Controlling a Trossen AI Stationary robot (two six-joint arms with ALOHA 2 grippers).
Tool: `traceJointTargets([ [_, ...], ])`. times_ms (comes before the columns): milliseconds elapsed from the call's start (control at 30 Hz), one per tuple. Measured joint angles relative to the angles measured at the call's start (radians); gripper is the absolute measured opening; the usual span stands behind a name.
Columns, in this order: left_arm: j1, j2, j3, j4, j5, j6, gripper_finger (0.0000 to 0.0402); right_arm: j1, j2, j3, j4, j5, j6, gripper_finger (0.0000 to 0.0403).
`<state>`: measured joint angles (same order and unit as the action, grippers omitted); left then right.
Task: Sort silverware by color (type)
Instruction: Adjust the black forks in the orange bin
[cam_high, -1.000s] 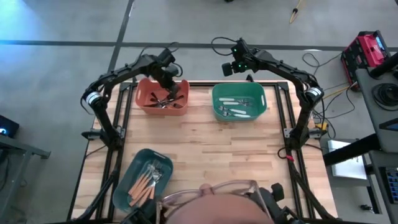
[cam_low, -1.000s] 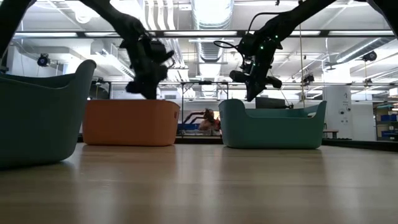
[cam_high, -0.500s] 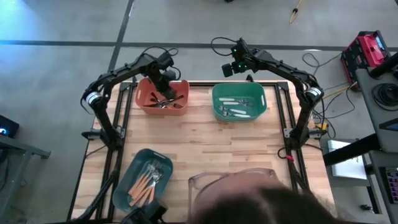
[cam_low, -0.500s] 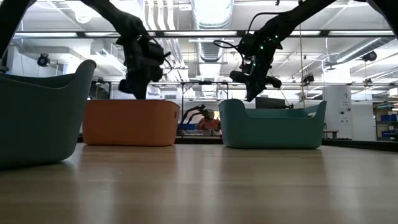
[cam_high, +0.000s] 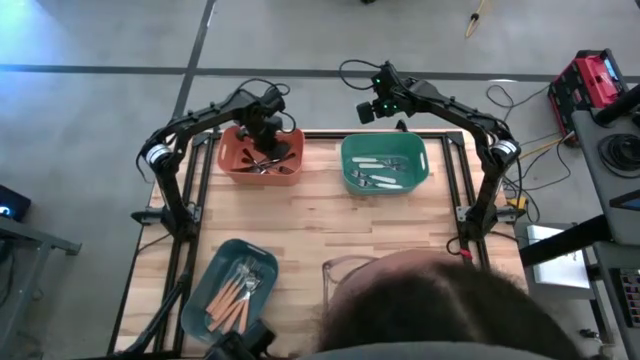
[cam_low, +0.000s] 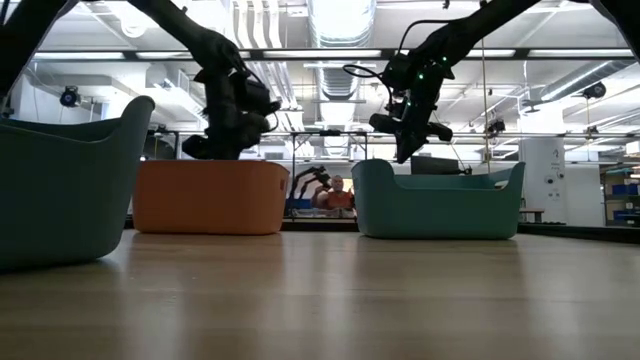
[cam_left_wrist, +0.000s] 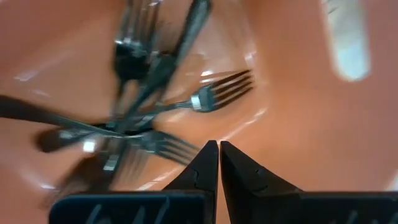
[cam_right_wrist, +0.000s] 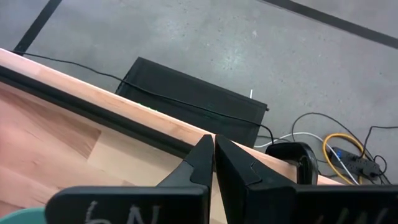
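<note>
Nearest the front table edge, left of a person's head (cam_high: 430, 310): teal bin (cam_high: 262, 251) with orange-handled forks (cam_high: 232, 295). At the far left: orange bin (cam_high: 226, 158) with a tangle of black utensils (cam_high: 266, 162); left gripper (cam_left_wrist: 219, 149) poised just above them, fingers pressed together, empty. At the far right: second teal bin (cam_high: 424, 163) with white-handled utensils (cam_high: 380, 172) lying flat. Beyond its far rim, over the table's back edge: right gripper (cam_right_wrist: 213, 144), fingers together, holding nothing, above grey floor and cables (cam_right_wrist: 336, 149).
</note>
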<state>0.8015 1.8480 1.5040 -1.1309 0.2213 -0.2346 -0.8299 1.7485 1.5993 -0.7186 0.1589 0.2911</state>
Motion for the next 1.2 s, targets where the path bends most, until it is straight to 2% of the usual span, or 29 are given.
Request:
traceJointTargets([
  [133,-0.012,0.011,-0.008,-0.029,-0.099,0.111,0.0,0.0,0.0,0.0,0.0,0.0,-0.002,0.0009],
  [300,-0.013,0.015,-0.009,0.007,-0.108,0.099,0.0,0.0,0.0,0.0,0.0,0.001,-0.015,0.0009],
  [467,-0.012,0.015,-0.009,0.004,-0.179,0.089,0.0019,0.0,0.0,0.0,0.0,0.001,-0.015,0.0009],
  [833,-0.013,0.015,-0.036,0.001,-0.178,0.088,0.0116,0.0,0.0,0.0,0.0,0.001,-0.016,0.0009],
  [1200,-0.016,0.015,-0.018,-0.017,-0.153,0.095,0.0105,0.0,0.0,0.0,0.0,0.0,-0.016,0.0009],
])
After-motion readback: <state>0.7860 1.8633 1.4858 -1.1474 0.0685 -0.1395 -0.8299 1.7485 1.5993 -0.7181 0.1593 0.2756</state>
